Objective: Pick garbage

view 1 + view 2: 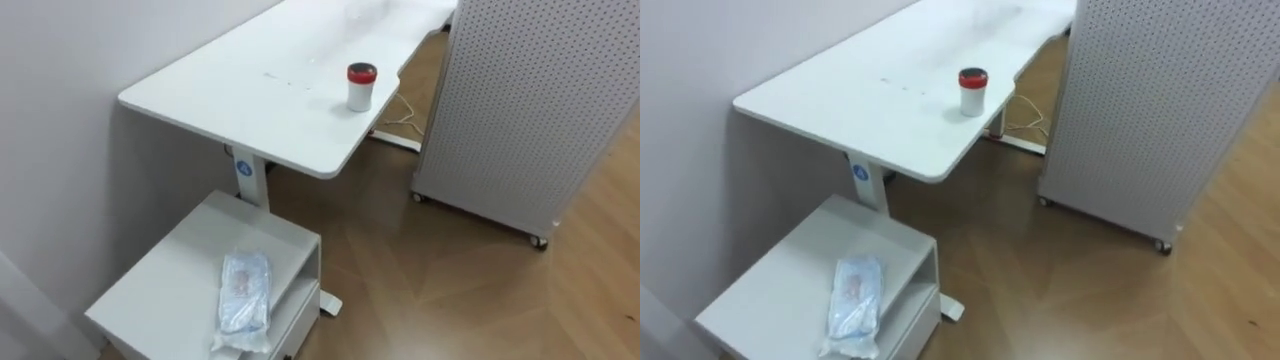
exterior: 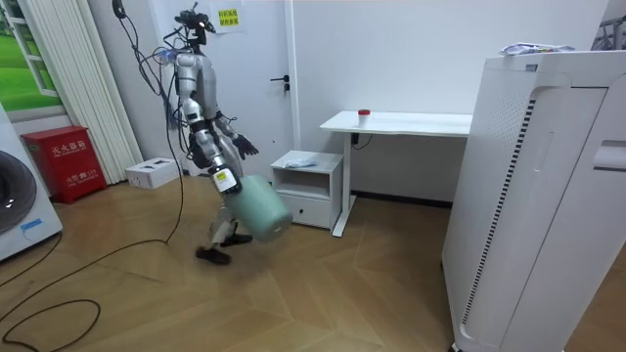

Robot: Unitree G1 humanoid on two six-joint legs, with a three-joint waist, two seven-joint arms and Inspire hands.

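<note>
A crumpled clear plastic wrapper (image 1: 245,300) lay on top of the low white cabinet (image 1: 170,285), below the white counter (image 1: 250,85) that carried a red-lidded white cup (image 1: 361,86). In the room view the robot stood just beside the cabinet. Its left hand (image 2: 242,147) was raised with fingers spread, holding nothing. Its right hand (image 2: 219,177) was gripping a pale green bin (image 2: 260,210).
</note>
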